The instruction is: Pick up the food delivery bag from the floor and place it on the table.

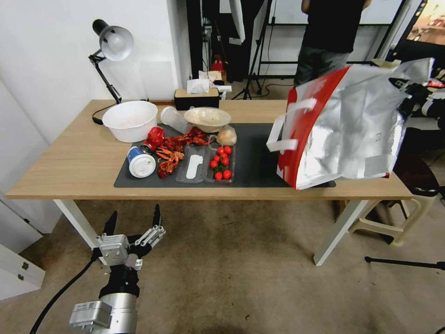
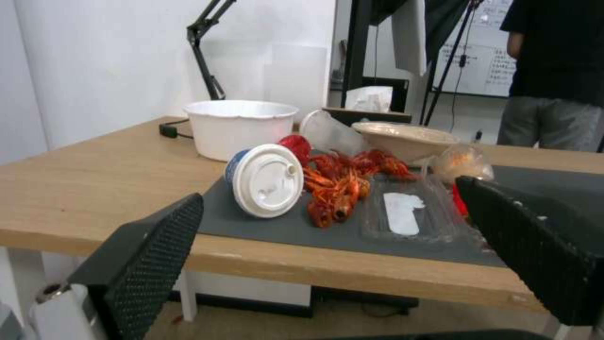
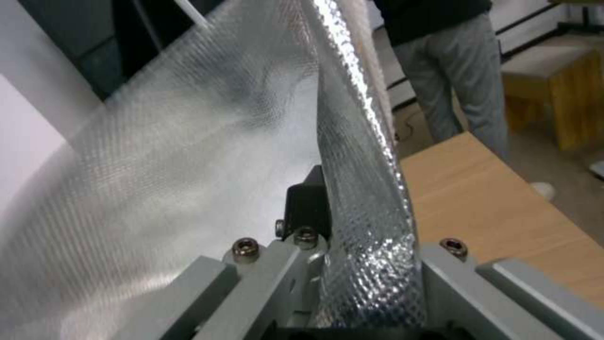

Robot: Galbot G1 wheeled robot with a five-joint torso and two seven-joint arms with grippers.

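The food delivery bag [image 1: 343, 134], silver foil with a red side panel and white handles, leans tilted over the right end of the table [image 1: 69, 157], its bottom corner down on the dark mat [image 1: 255, 157] near the front edge. My right gripper [image 1: 408, 95] is at the bag's upper right rim. In the right wrist view the right gripper [image 3: 339, 208] is shut on a fold of the bag's foil [image 3: 365, 189]. My left gripper [image 1: 134, 220] hangs open and holding nothing, at about table height in front of the table's left half. The left wrist view shows the left gripper [image 2: 339, 245] at table height.
The mat's left half holds a tipped cup [image 1: 141, 163], crayfish [image 1: 174, 150], a clear tray with tomatoes [image 1: 221, 163] and a shallow bowl [image 1: 207, 118]. A desk lamp [image 1: 111, 44] stands at the back left. A stool [image 1: 408, 204] sits by the right legs.
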